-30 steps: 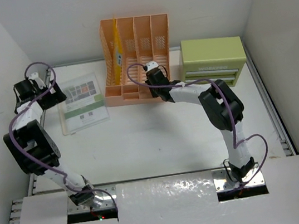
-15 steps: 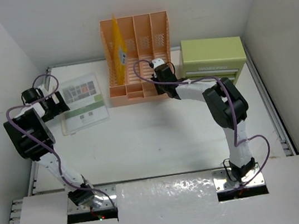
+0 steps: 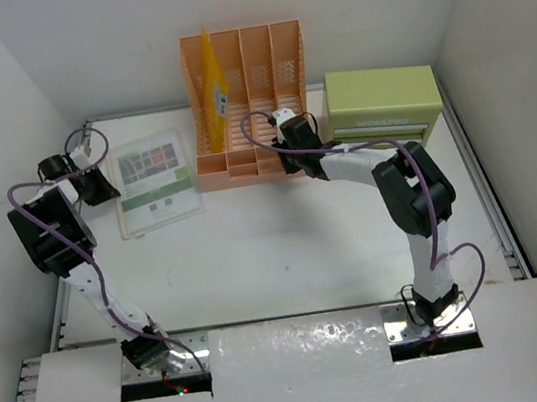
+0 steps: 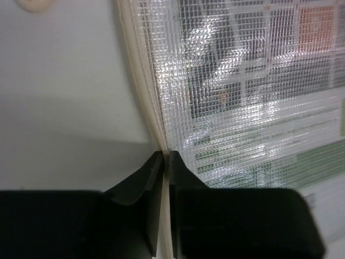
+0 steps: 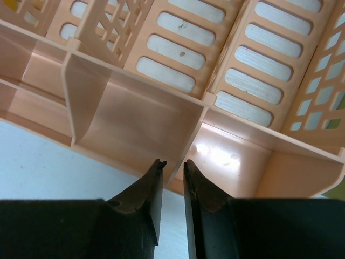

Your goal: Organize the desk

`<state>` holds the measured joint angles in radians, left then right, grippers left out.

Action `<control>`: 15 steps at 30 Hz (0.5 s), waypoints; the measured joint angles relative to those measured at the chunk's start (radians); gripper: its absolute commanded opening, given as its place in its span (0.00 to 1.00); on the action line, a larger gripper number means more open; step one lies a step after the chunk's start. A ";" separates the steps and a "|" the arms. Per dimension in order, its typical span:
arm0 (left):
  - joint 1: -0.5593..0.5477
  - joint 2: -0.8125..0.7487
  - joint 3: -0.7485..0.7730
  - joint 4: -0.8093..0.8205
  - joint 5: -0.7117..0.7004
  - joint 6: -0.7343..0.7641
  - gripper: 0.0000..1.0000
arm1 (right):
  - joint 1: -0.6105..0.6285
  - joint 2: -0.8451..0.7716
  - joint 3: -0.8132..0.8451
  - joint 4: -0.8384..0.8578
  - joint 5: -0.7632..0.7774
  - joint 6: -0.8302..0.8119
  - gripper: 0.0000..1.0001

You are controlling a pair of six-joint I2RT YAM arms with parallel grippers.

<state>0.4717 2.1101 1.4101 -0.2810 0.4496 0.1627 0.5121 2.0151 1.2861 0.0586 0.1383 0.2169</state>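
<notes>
The desk (image 3: pixel 276 250) is a white tabletop between white walls. A clear mesh pouch (image 3: pixel 155 183) with printed sheets inside lies at its back left. My left gripper (image 3: pixel 108 189) is shut on the pouch's left edge; in the left wrist view the jaws (image 4: pixel 166 156) pinch the cream seam of the pouch (image 4: pixel 242 97). My right gripper (image 3: pixel 286 165) sits at the front edge of the peach slotted rack (image 3: pixel 249 103). In the right wrist view it (image 5: pixel 172 163) is narrowly open, with the front end of a divider of the rack (image 5: pixel 135 118) just beyond the tips.
A yellow folder (image 3: pixel 214 88) stands in the rack's leftmost slot. A green drawer box (image 3: pixel 383 108) stands at the back right, close to the right arm's forearm. Metal rails run along the desk's left and right edges.
The left gripper came down to the pouch's left edge and shut on it, nudging the pouch slightly right. The rack was squared up, and the right jaws have since parted a little.
</notes>
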 measured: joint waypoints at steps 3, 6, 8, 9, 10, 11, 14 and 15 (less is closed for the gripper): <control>0.003 0.025 0.026 -0.004 0.035 0.001 0.00 | 0.000 -0.006 0.000 -0.001 -0.010 0.000 0.21; 0.003 0.026 0.026 -0.002 0.053 -0.002 0.00 | 0.000 -0.014 -0.003 -0.002 -0.017 0.000 0.22; 0.006 0.018 0.013 0.013 0.064 -0.002 0.00 | 0.000 -0.023 -0.008 -0.004 -0.020 -0.001 0.25; 0.007 0.010 -0.003 0.021 0.069 -0.002 0.00 | 0.000 -0.030 -0.013 -0.009 -0.023 -0.005 0.27; 0.007 -0.002 -0.019 0.021 0.072 0.002 0.00 | 0.000 -0.038 -0.017 -0.013 -0.026 -0.008 0.28; 0.007 -0.019 -0.039 0.017 0.076 0.010 0.00 | 0.001 -0.045 -0.019 -0.018 -0.031 -0.010 0.30; 0.007 -0.080 -0.081 -0.022 0.082 0.047 0.00 | 0.001 -0.074 -0.023 -0.027 -0.049 -0.017 0.36; 0.007 -0.106 -0.091 -0.035 0.084 0.066 0.00 | 0.001 -0.083 -0.026 -0.027 -0.057 -0.020 0.37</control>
<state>0.4786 2.0037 1.3193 -0.3164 0.5335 0.2291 0.5129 1.9324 1.2602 0.0315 0.0814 0.1967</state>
